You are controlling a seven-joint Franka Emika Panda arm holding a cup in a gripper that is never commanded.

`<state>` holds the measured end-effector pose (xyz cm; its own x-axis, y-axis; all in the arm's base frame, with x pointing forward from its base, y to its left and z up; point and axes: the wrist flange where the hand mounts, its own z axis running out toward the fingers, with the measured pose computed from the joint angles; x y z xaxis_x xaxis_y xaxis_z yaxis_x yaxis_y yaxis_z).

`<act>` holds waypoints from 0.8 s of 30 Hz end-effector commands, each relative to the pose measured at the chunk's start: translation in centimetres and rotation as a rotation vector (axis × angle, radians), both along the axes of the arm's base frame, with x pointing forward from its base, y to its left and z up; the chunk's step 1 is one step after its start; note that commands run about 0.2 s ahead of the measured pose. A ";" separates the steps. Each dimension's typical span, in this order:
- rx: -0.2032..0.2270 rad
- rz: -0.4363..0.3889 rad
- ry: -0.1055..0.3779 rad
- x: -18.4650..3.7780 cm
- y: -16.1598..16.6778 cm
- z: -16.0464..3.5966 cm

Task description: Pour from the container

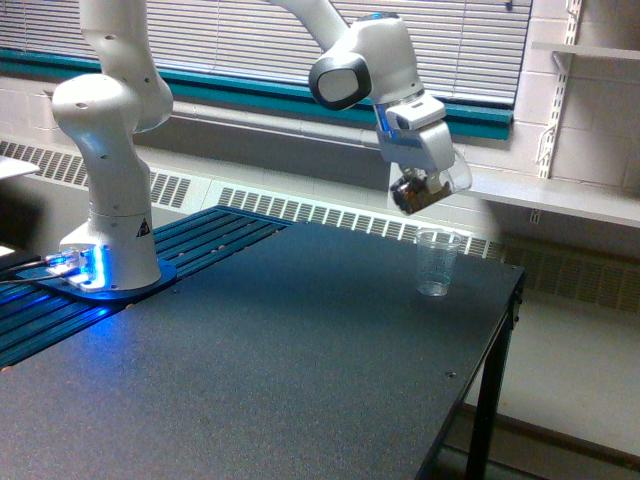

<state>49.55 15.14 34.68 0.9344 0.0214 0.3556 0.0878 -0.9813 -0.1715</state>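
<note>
Dark desk [300,380] under blinds. End effector [420,190] grips tilted container [432,187], dark contents inside, at 11 o'clock above receiving cup [435,262]. Centre mouth over cup, then tip slowly.

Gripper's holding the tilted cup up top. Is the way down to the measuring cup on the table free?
Probably yes. The gripper holds the container tilted in the air, above and slightly to the exterior view's left of the measuring cup. Nothing visible sits between them on the table.
</note>
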 end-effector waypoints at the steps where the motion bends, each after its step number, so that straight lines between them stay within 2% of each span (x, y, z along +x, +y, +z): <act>1: -0.047 0.089 0.003 -1.0 -0.1 -0.2; 14: -0.107 0.143 0.042 -2.7 0.1 -1.3; 24: -0.136 0.167 0.055 -3.5 0.9 -1.9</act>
